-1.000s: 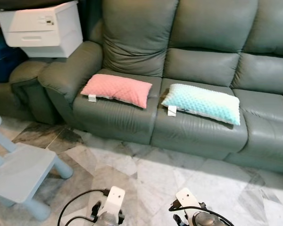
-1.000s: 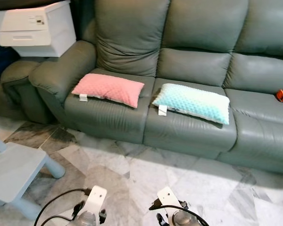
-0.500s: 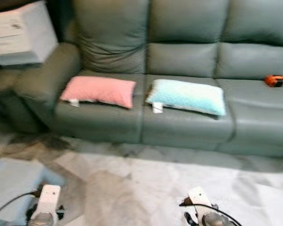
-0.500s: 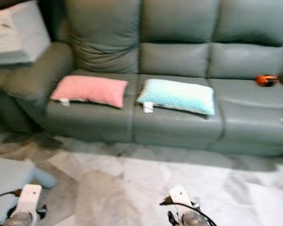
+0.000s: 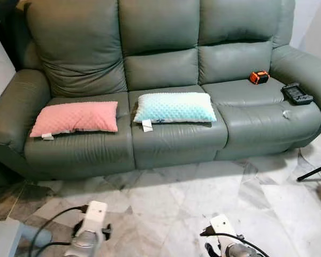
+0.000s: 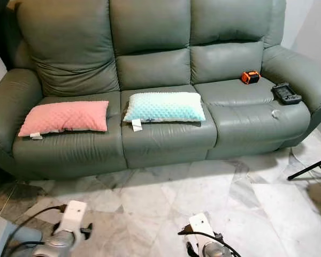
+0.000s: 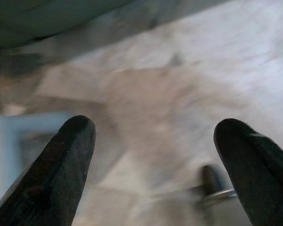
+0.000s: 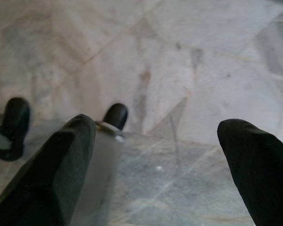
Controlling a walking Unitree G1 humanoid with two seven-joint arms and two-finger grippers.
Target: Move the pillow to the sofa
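While my view swung right along the sofa, both pillows stayed put: the pink pillow on the left seat near the armrest, the teal pillow on the middle seat, just apart. That turn revealed the right seat's black remote. I judged the move finished, since nothing was carried. My left gripper and right gripper hung low over the marble floor, fingers spread, empty.
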